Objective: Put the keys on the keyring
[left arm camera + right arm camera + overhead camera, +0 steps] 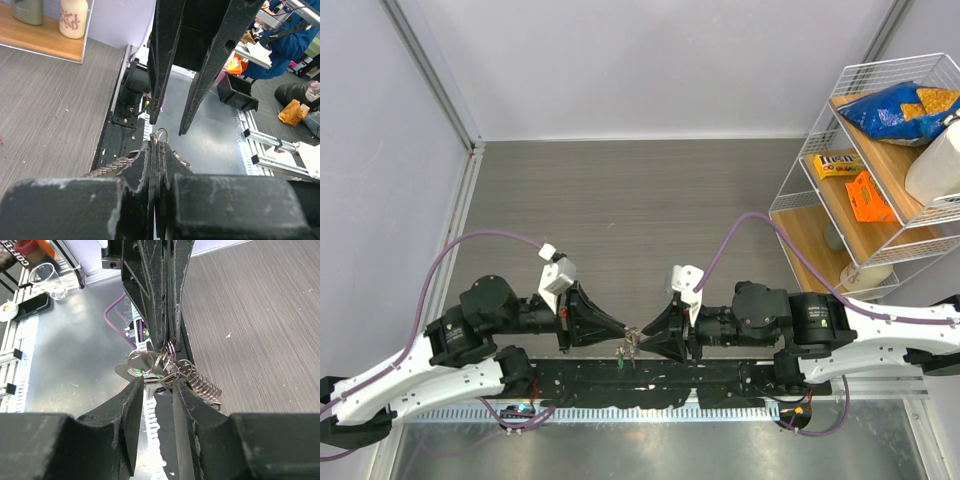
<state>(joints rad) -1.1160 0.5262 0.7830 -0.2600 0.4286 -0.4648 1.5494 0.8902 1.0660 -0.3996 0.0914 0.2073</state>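
Top external | M&M's box [836, 165] on rack [807, 238] | L gripper [629, 332] clamps keyring [167, 360]

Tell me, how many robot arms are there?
2. The left arm is at the bottom left of the top view and the right arm is at the bottom right. Their tips meet in the middle. No other arm seems to be hidden.

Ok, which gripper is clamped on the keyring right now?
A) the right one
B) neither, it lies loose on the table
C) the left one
C: in the right wrist view the left gripper has its fingers pressed together on the keyring, holding it off the table, while the right gripper faces it with a clear gap between its fingers.
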